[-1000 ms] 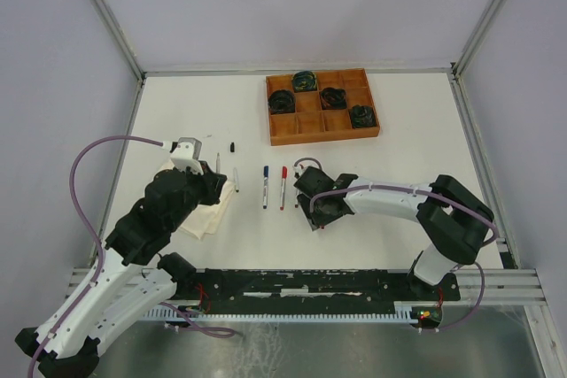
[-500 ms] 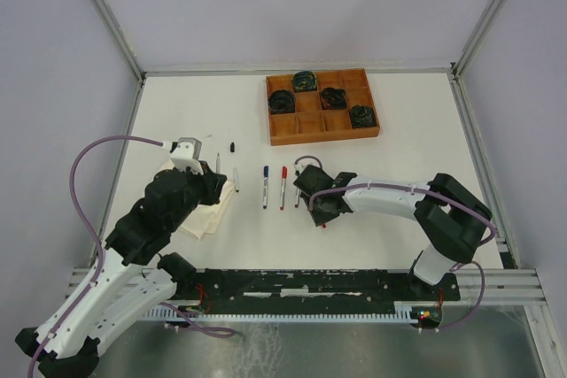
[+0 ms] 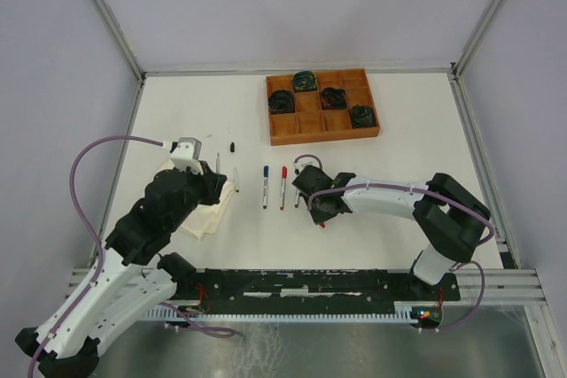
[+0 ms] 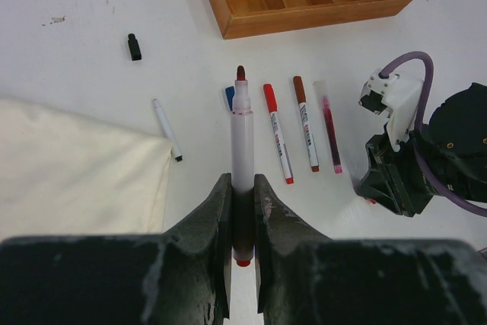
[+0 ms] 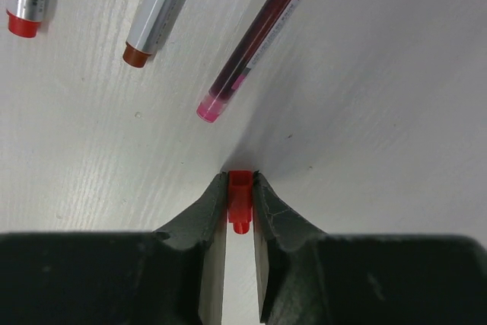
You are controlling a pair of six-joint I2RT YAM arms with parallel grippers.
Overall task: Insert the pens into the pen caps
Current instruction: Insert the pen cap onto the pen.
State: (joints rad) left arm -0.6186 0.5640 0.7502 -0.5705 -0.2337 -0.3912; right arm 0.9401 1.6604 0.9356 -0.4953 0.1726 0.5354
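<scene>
My left gripper [image 4: 242,182] is shut on a white-barrelled pen [image 4: 242,131] with a bare dark red tip that points away from me; it hangs over the table by the cloth [image 3: 216,181]. My right gripper [image 5: 240,180] is down at the table [image 3: 321,215], shut on a small red pen cap [image 5: 240,197] that lies between its fingers. Capped pens lie in a row: blue [image 3: 264,186], red [image 4: 277,133], brown [image 4: 306,123], and a pink-red one [image 5: 259,43]. A bare white pen [image 4: 166,129] lies near the cloth, and a black cap [image 4: 135,46] sits beyond it.
A folded cream cloth [image 4: 68,173] lies under the left arm. A wooden compartment tray [image 3: 321,128] with dark coiled cable bundles [image 3: 333,96] stands at the back. Metal frame posts border the table on both sides.
The right gripper's jaws have come together on the red cap at the table. The left arm and its pen have not moved.
</scene>
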